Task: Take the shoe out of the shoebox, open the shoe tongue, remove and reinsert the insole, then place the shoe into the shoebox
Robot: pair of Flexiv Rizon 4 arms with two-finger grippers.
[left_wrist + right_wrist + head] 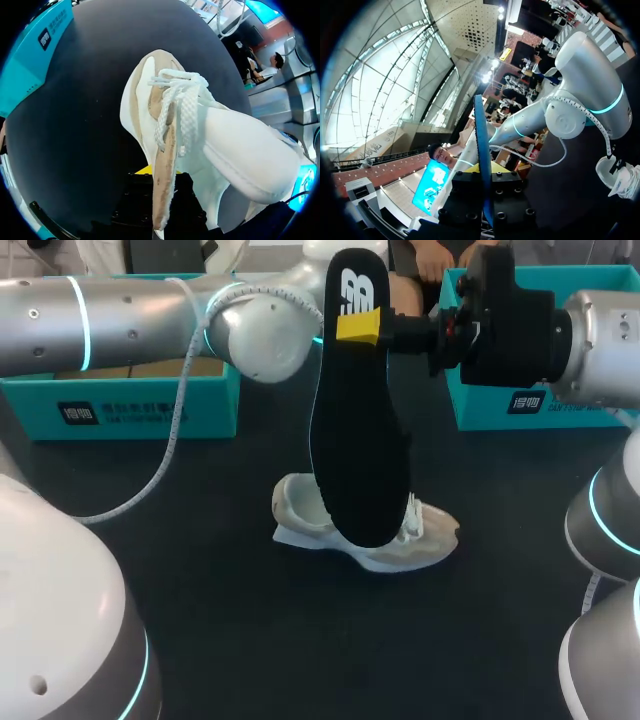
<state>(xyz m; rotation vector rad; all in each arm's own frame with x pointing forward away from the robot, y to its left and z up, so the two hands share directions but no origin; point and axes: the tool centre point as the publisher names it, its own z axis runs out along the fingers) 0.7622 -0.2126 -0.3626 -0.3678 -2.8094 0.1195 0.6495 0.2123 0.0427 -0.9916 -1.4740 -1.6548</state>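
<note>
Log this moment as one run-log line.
step: insole out | right gripper: shut on insole, upright over shoe | left gripper: at shoe, grip unclear | shoe: on table

The head view looks down on the shoe [432, 537] from high above and behind, taking in the whole table [220, 590] around it. The left wrist view sits very close over the shoe [235, 150], facing down onto its laces. The right wrist view is raised well above the shoe [622, 181], facing outward along the insole [479, 130]; it shares shoe and insole with the head view
</note>
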